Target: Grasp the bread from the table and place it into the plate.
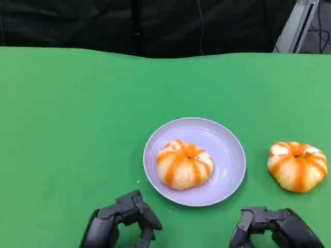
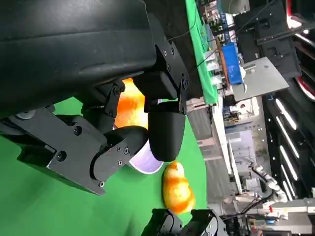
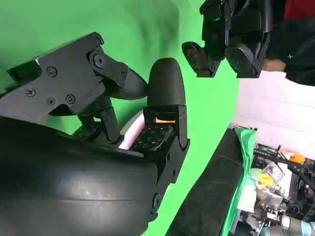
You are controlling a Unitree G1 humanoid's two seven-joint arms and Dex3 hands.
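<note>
One orange-striped round bread (image 1: pixel 184 164) lies on the lavender plate (image 1: pixel 227 155) at the table's middle. A second, matching bread (image 1: pixel 297 165) sits on the green cloth to the right of the plate, a little apart from its rim. My right hand (image 1: pixel 274 227) is low at the near edge, just short of that bread and holding nothing. At the near left of the plate, my left hand (image 1: pixel 126 219) is empty too, fingers closed. The left wrist view shows the plated bread (image 2: pixel 130 105) behind my fingers (image 2: pixel 166 132), the plate's rim (image 2: pixel 145 164) and the loose bread (image 2: pixel 177 189) beyond.
The green cloth (image 1: pixel 72 129) covers the whole table, with wide bare stretches to the left and the far side. A black backdrop runs behind the far edge, and a metal frame (image 1: pixel 299 25) stands at the back right.
</note>
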